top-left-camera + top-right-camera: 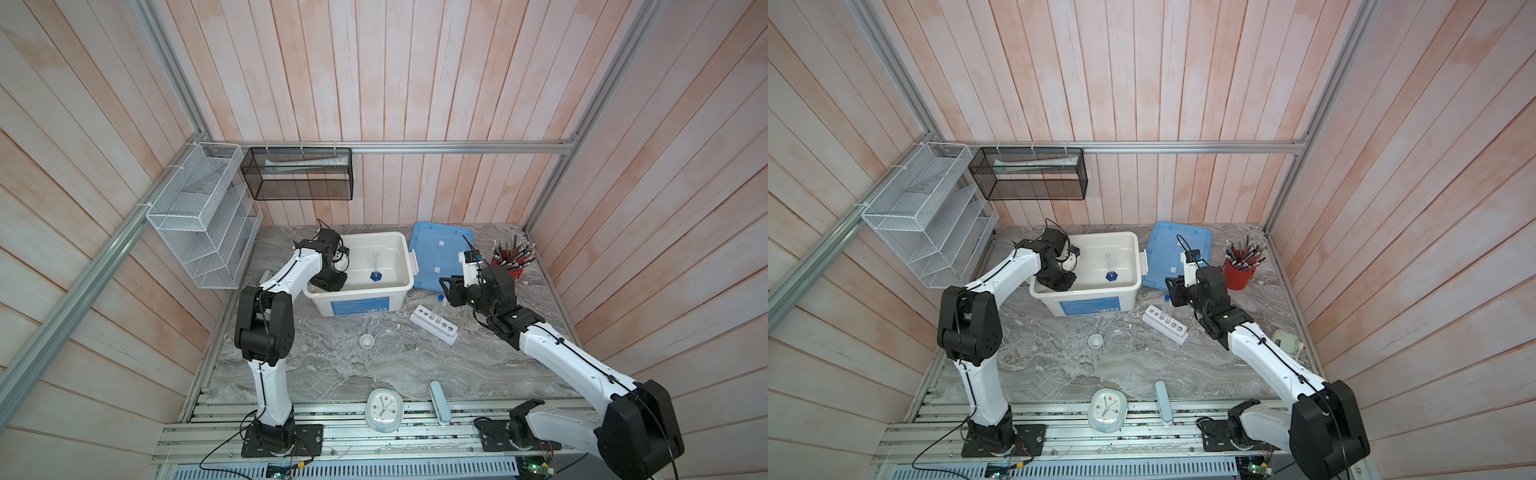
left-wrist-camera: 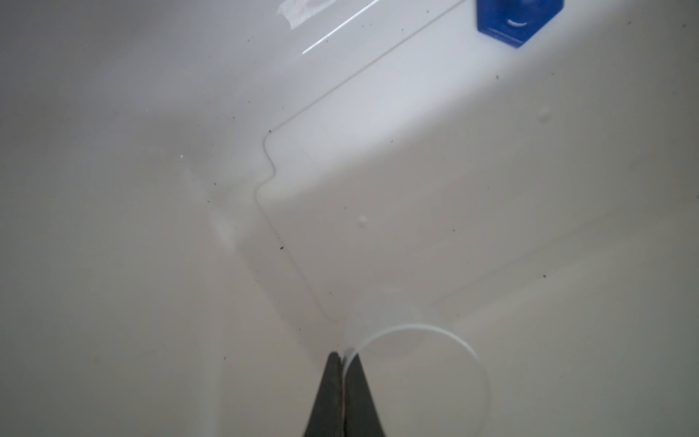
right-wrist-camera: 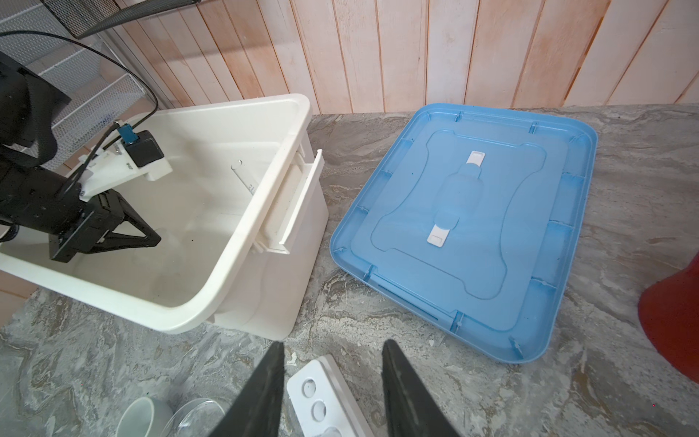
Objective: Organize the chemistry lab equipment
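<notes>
Left wrist, left claw point(image 2: 342, 356) pinching clear ring point(image 2: 412, 327), glossy white tub point(image 2: 151, 227)

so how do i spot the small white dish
Start at the white bin on the marble table. In front of it sit two round dishes. The small white dish is the smaller, opaque one, left of the clear petri dish.

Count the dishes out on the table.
2: small white dish and clear dish, side by side in front of the bin. Left gripper holds a clear ring inside the bin.
</notes>
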Robot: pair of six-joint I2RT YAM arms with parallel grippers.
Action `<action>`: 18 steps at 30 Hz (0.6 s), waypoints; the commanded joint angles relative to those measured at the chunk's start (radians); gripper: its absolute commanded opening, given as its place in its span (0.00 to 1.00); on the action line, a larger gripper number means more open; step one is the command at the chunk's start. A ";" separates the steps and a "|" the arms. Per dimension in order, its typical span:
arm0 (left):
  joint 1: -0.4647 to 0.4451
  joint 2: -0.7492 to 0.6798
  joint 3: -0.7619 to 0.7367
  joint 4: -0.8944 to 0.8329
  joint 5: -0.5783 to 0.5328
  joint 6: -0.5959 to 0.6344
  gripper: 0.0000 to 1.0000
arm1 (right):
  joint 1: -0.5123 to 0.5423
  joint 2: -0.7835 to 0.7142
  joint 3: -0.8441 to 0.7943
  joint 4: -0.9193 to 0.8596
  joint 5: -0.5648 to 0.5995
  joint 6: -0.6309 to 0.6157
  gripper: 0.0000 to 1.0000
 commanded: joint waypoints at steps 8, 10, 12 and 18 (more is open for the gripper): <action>-0.001 0.028 -0.025 -0.004 0.003 0.036 0.00 | 0.007 0.025 0.021 0.016 0.002 -0.003 0.44; -0.001 0.027 -0.025 -0.002 0.002 0.037 0.00 | 0.007 0.026 0.022 0.016 0.003 -0.002 0.44; -0.003 0.025 -0.020 0.000 0.000 0.037 0.05 | 0.007 0.025 0.023 0.015 0.003 -0.002 0.44; -0.009 0.030 0.009 -0.008 -0.011 0.042 0.19 | 0.007 0.024 0.024 0.011 0.005 0.002 0.44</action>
